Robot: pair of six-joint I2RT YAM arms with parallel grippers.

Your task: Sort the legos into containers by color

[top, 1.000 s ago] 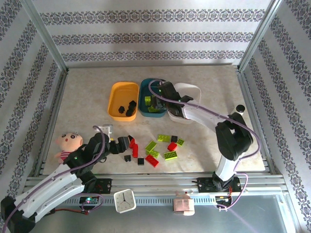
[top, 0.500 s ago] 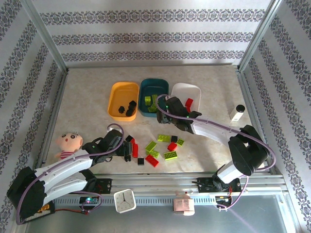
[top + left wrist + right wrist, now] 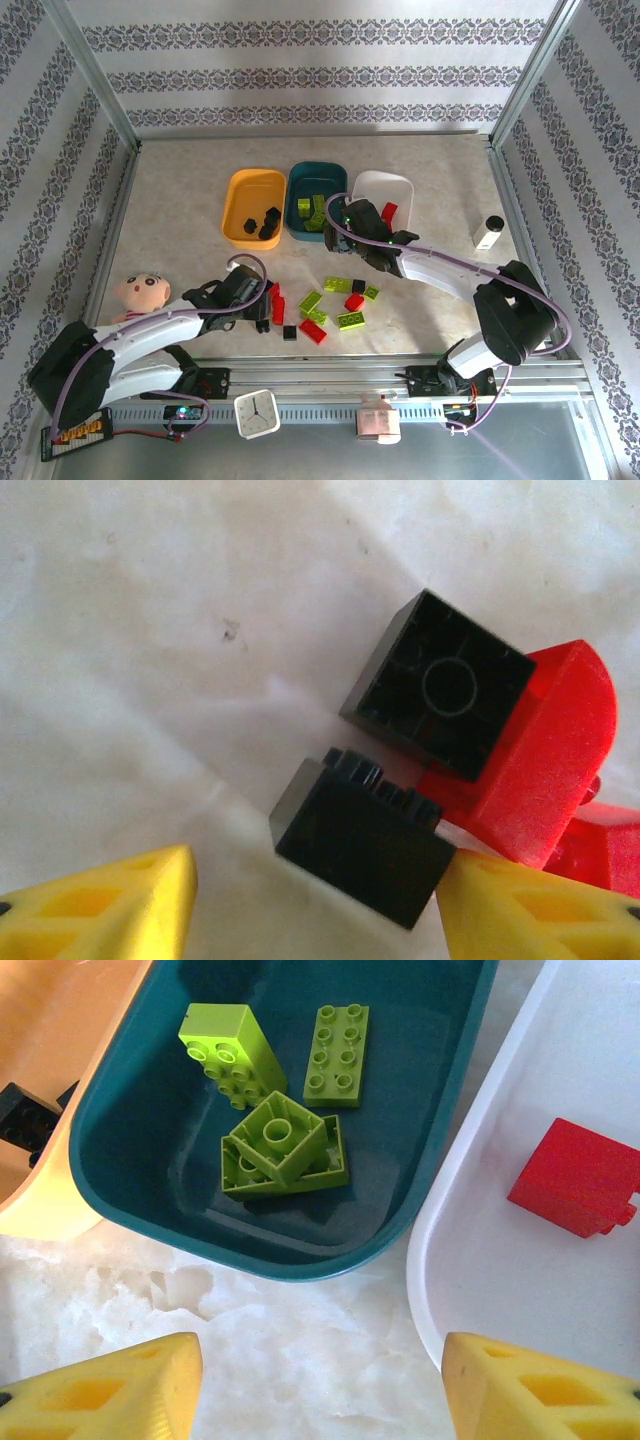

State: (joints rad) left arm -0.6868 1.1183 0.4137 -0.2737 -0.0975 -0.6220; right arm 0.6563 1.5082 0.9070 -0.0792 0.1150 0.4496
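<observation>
Black brick (image 3: 362,852) sits between left gripper's (image 3: 318,862) parted jaws, seemingly ungripped; right gripper (image 3: 320,1348) gapes empty beside teal tray (image 3: 130,1175).

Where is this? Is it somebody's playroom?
Probably a robot practice booth, not a playroom. The left arm and right arm are bolted to a metal rail, patterned wall panels box in the table, and Lego bricks lie near sorting trays.

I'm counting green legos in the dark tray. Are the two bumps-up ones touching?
Apart. The right wrist view shows bare teal tray floor between the tilted green lego and the flat green lego.
</observation>
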